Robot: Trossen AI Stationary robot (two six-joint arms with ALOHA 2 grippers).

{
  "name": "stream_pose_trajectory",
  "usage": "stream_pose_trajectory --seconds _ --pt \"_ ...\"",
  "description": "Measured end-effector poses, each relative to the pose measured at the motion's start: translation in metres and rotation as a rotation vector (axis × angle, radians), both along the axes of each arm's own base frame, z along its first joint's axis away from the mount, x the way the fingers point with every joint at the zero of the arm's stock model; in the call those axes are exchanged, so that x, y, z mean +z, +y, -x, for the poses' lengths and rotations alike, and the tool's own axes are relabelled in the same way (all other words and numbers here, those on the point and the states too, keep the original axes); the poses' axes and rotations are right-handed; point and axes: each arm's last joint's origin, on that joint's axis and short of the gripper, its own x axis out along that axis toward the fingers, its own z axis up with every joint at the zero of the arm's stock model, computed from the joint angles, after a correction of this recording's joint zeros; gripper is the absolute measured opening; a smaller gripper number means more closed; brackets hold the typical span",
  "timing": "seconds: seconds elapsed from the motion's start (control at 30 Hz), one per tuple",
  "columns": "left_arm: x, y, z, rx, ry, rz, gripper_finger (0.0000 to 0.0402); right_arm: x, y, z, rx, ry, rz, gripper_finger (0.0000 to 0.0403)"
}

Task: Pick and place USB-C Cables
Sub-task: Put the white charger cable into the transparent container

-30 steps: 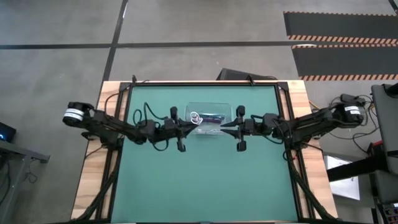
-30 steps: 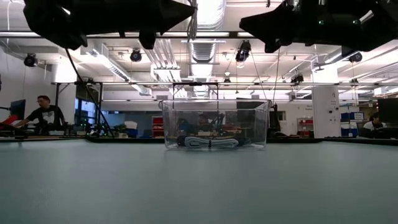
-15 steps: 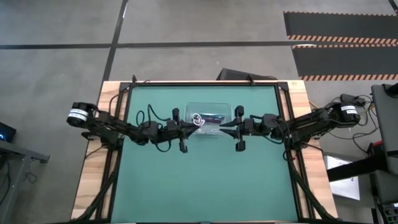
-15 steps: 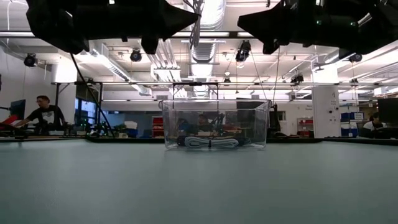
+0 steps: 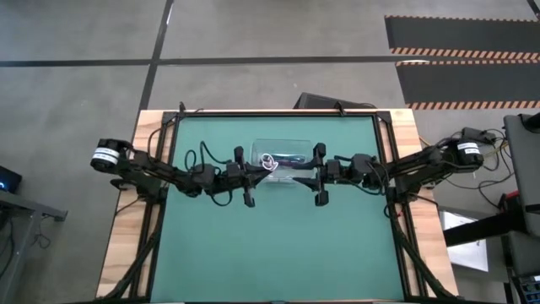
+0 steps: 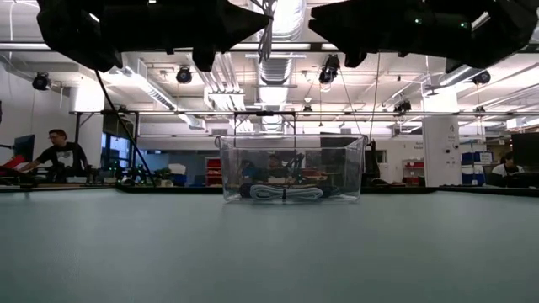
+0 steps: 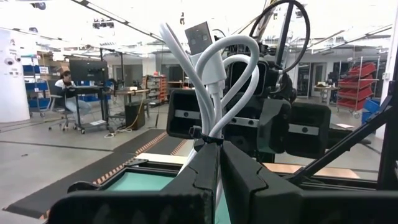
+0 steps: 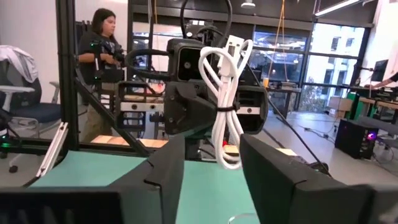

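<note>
A white USB-C cable bundle (image 7: 214, 74), tied at its middle with a black tie, is held in my left gripper (image 7: 219, 146), which is shut on it. In the high view this gripper (image 5: 263, 168) hovers over the left end of a clear plastic box (image 5: 287, 145). My right gripper (image 8: 211, 149) is open and faces the left one. Its two fingers stand on either side of the white bundle's (image 8: 227, 99) lower loop. Inside the box lie a black cable (image 5: 292, 159) and a teal-grey bundle (image 6: 282, 194). My left gripper pinches the white bundle between its two fingers just below the black tie (image 7: 205, 138). The fingers come level from the table's left. The loops and a plug (image 7: 199, 37) stick out past the fingertips. The bundle is lifted clear above the box.
The clear box (image 6: 290, 167) stands on the green mat (image 5: 270, 245) near the table's far edge, under both grippers. The mat's near half is open. Black rails run along the table's sides. People sit at desks in the room beyond.
My right gripper has moved toward the table's left, closing in on the left gripper and the white bundle over the box. My left gripper has edged slightly toward the right and still holds the bundle.
</note>
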Motion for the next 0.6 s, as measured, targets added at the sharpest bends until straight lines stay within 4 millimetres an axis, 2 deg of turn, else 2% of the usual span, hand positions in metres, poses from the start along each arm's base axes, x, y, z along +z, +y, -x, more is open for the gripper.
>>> stream_pose_trajectory --seconds 0.27,0.6 --pt "-0.001 0.0 0.0 -0.001 0.004 0.0 0.0 0.004 0.0 -0.016 0.002 -0.005 -0.021 0.0183" --pt "-0.002 0.0 0.001 -0.003 0.009 -0.001 0.0 0.005 0.0 -0.019 -0.007 -0.004 -0.026 0.0183"
